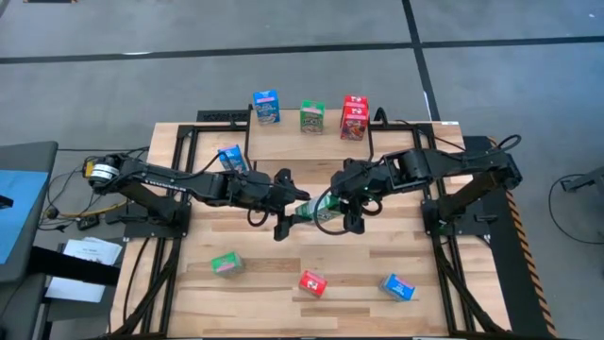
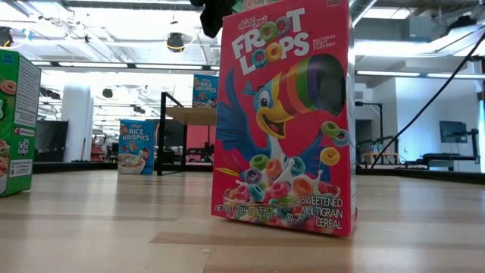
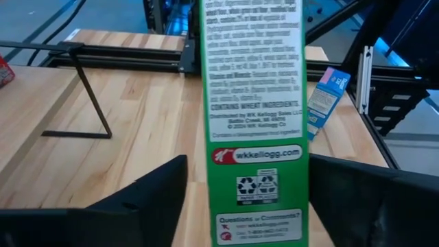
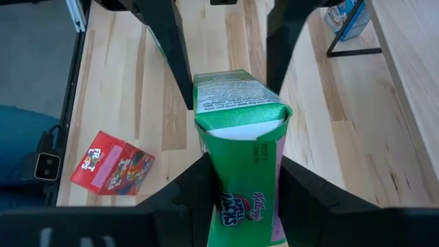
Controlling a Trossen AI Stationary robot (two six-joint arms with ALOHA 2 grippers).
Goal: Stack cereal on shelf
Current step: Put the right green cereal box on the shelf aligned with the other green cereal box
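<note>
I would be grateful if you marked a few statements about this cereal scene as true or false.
1. The shelf holds blue, green and red boxes. True.
2. The right tool grips a red box. False: it is shut on a green box.
3. A green carton, a red carton and a blue carton lie on the table's front part, away from the shelf. True.
4. The left tool waits at the table's edge. False: it is at the table's middle, at the same green box.
</note>
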